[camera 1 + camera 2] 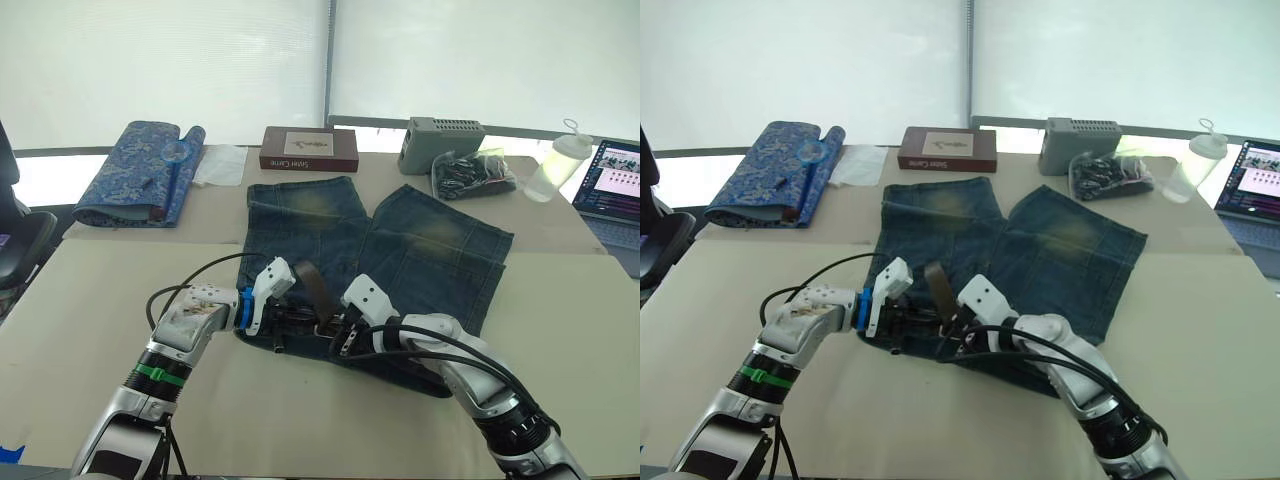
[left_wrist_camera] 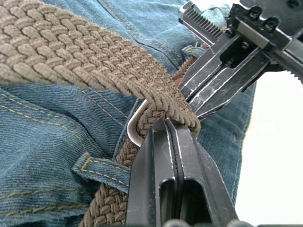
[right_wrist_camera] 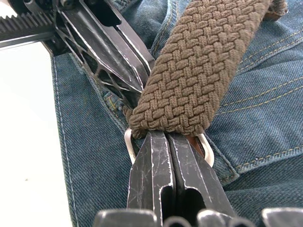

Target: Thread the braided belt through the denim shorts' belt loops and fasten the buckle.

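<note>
Denim shorts (image 1: 400, 250) at tabletop centre; braided belt (image 3: 199, 71) sits through a belt loop (image 2: 97, 168). Both tools, left (image 2: 165, 137) and right (image 3: 165, 139), pinch it at the buckle (image 2: 134, 130); fastening likely unfinished.

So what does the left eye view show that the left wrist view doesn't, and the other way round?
Left eye view alone: the whole denim shorts spread on the table, and beyond them a blue fabric roll, a book, a laptop.

Left wrist view alone: the braid's weave, the silver buckle and a belt loop close up.

Both: the left gripper and right gripper, shut at the braided belt.
</note>
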